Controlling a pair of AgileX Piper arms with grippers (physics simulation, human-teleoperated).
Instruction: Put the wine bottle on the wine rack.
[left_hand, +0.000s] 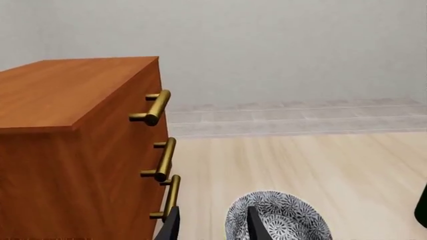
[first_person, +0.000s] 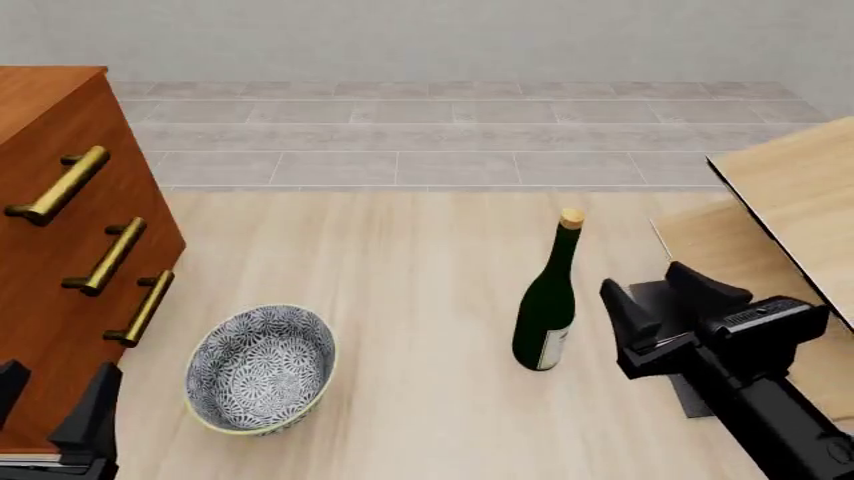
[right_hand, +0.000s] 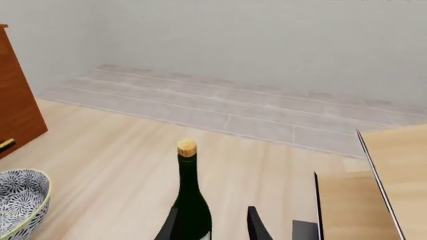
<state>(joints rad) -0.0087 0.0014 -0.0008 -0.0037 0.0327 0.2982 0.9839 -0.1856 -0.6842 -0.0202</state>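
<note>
front: wine bottle (first_person: 547, 310) upright on the table (first_person: 400, 280), between patterned bowl (first_person: 259, 368) and wine rack (first_person: 787, 210). my right gripper (first_person: 658, 308) just beside the bottle, jaws spread, holding nothing. my left gripper (first_person: 54, 405) low by the drawer cabinet (first_person: 60, 250), also spread.
left wrist: cabinet handles, bowl (left_hand: 277, 217) beyond my fingertips.
right wrist: bottle (right_hand: 190, 200) near my fingers (right_hand: 257, 225).
</note>
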